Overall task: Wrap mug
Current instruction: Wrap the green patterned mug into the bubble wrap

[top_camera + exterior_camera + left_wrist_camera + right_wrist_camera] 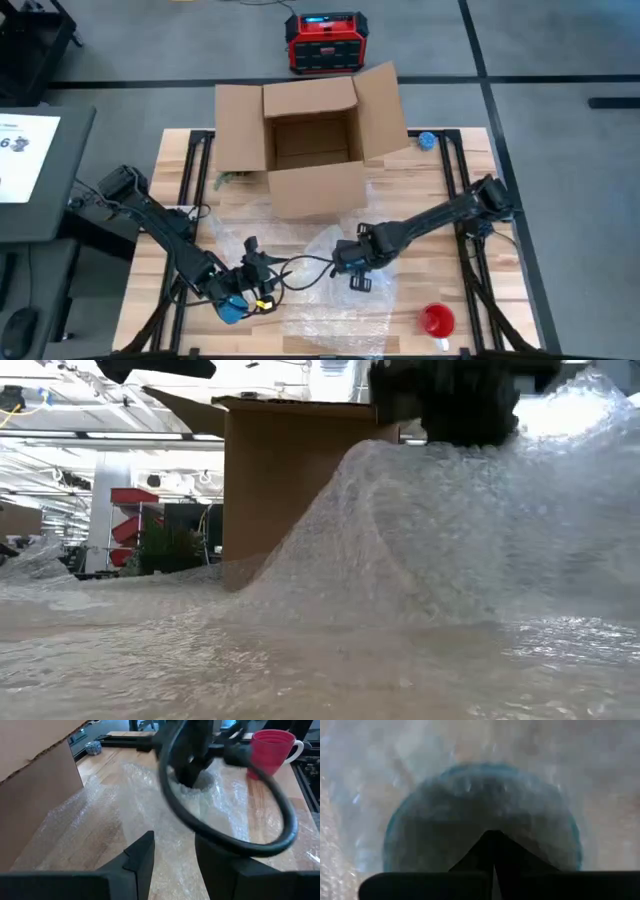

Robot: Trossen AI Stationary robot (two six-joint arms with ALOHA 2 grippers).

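A clear bubble wrap sheet lies spread on the wooden table in front of a cardboard box. Through the wrap, the right wrist view shows a round blue-rimmed mug standing mouth up, directly under my right gripper. That gripper is shut at the sheet's middle, where the wrap rises in a mound up to it. My left gripper is open just left of it, pointing toward it above the wrap, with nothing between its fingers. A red mug stands at the near right. My right gripper comes from above, pointing down, its shut fingertips at the top of the wrap mound over the blue mug. The wrap slopes away from it on the left down to the table, but on the right it stands up higher than the fingertips. The gripper's own body hides the exact place of contact.
The open cardboard box stands at the far middle, flaps up. A small blue object sits at the far right beside the box. A black cable loops between the two grippers. A red device stands on the floor beyond the table.
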